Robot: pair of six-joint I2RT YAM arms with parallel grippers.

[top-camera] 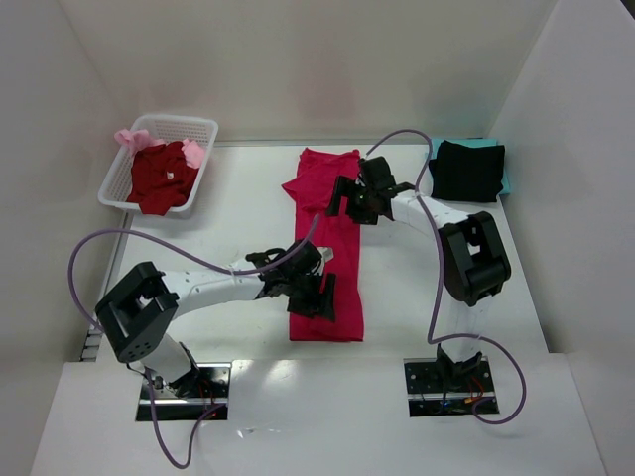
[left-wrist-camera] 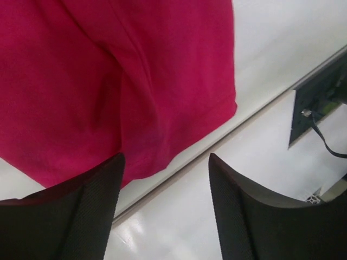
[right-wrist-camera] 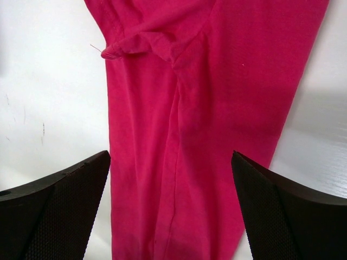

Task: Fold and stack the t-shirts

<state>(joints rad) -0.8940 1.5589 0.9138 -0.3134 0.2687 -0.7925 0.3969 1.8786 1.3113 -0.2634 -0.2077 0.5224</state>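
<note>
Overhead camera sees the whole table [top-camera: 238, 208]; both wrist cameras look closely at the crimson-pink t-shirt [top-camera: 349, 297].

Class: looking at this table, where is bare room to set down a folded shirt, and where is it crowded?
Widest bare table lies between the white basket and the crimson-pink t-shirt. A narrower strip runs between that shirt and the right arm. Crowded: the far right corner, holding the black t-shirt, and the shirt's length, under left claw and right claw.

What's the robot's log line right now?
crimson t-shirt: folded strip | left gripper: jaws open, near hem | right gripper: jaws open, far half
</note>
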